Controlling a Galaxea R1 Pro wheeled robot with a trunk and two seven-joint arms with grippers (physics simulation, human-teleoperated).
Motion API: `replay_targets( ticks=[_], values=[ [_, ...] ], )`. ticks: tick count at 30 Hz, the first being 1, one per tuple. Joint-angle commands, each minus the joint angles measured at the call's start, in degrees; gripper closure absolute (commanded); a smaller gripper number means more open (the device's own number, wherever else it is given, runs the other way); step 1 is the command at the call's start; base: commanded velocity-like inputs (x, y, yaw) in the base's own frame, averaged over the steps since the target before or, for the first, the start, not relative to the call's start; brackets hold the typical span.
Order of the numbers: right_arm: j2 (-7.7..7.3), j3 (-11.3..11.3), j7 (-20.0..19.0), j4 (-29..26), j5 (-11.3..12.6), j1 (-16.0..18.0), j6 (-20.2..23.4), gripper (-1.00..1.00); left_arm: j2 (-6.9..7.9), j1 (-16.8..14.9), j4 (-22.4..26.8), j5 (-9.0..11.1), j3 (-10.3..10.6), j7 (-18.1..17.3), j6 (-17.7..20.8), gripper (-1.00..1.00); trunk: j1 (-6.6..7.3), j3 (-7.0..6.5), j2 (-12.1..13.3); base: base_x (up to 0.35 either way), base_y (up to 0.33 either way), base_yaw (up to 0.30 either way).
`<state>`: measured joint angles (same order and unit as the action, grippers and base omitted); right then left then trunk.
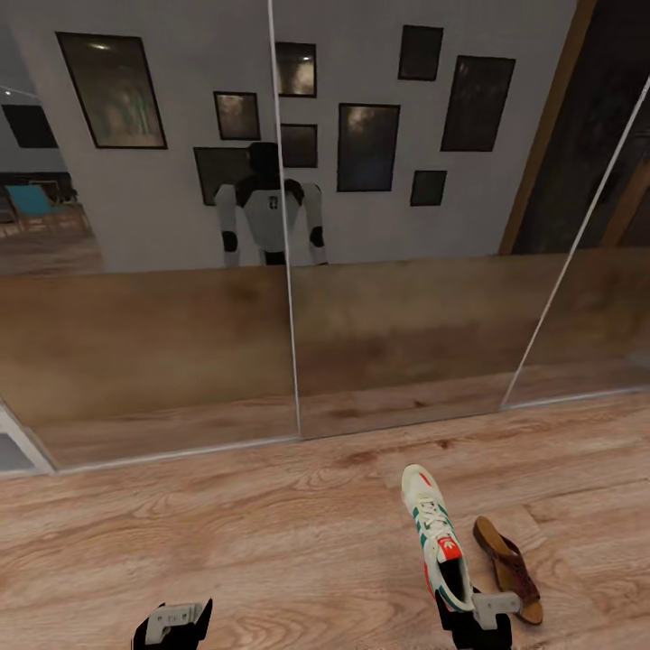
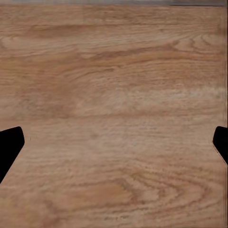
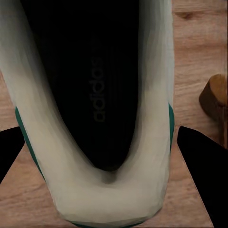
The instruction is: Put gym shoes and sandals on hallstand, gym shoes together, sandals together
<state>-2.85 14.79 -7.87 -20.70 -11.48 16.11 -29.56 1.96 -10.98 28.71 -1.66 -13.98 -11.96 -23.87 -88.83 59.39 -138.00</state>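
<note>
**Right pincer gripping the gym shoe's heel**

One gym shoe (image 1: 436, 534) is held upright off the corridor floor (image 1: 271, 533), toe pointing toward the mirrored wall panels (image 1: 289, 271), with one dark brown sandal (image 1: 510, 569) just beside it on the robot's right. In the right wrist view the shoe's dark opening and pale heel collar (image 3: 109, 190) are sitting between the two black fingers (image 3: 202, 166), which are closed in on either side of the heel, gripping it. So the right pincer (image 1: 477, 621) is closed on the heel end and holding it.

The step in hand appears to be carrying this shoe to the rack. To do it well, the fingers should probably be staying closed on the firm heel walls, and keeping the shoe clear of the sandal.

The left pincer (image 1: 173, 625) is hanging released over bare planks (image 2: 114, 95), well apart from the shoe, its finger tips spread at the edges of its own view.
</note>
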Motion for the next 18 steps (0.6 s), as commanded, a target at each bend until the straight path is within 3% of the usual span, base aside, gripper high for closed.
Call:
replay_targets(
  ticks=[1, 18],
  values=[
    [0.04, 0.50, -0.39, 0.05, -0.39, 0.06, -0.22, 1.00, -0.04, -0.05, -0.02, -0.18, -0.43, -0.52, -0.13, -1.00, 0.01, 0.05, -0.02, 0.000, 0.000, -0.274],
    [0.12, 0.50, -0.39, 0.05, -0.39, 0.06, -0.21, 1.00, -0.03, -0.03, -0.03, -0.19, -0.43, -0.52, -0.13, -1.00, 0.01, 0.05, -0.02, 0.000, 0.000, -0.274]
  ],
)
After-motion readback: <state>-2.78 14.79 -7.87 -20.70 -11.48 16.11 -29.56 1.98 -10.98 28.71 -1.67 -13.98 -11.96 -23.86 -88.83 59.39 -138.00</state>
